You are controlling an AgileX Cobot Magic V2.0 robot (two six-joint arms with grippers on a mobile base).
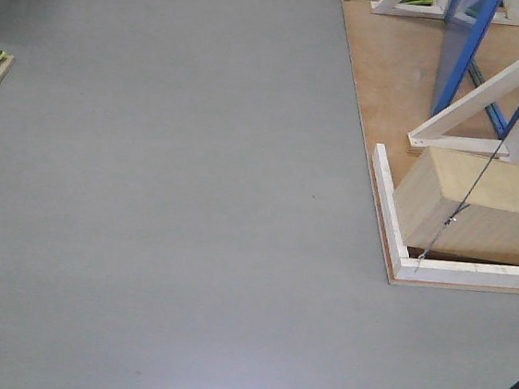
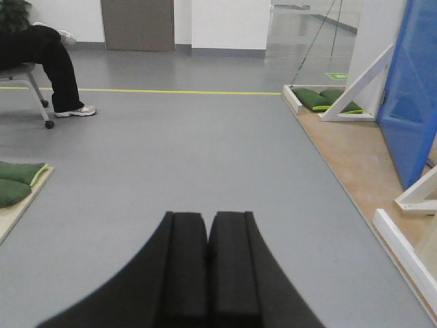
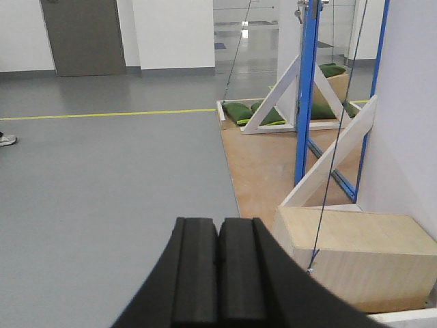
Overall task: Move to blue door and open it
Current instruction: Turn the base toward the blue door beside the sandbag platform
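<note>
The blue door (image 2: pixel 418 102) stands upright on a wooden platform at the right of the left wrist view, across the grey floor from me. In the front view it shows edge-on as a blue frame (image 1: pixel 467 51) behind white braces. In the right wrist view its blue edge (image 3: pixel 304 96) rises ahead on the right. The lever handle and lock are not clearly visible. My left gripper (image 2: pixel 207 217) is shut and empty above the bare floor. My right gripper (image 3: pixel 218 222) is also shut and empty, with the platform to its right.
A pale wooden box (image 1: pixel 480 213) sits in the platform's near corner, inside a white border (image 1: pixel 384 203). A thin cable (image 1: pixel 468 193) runs down to it. White diagonal braces (image 1: pixel 493 89) flank the door. Green cushions (image 2: pixel 13 181) lie at left. A seated person (image 2: pixel 48 61) is at far left.
</note>
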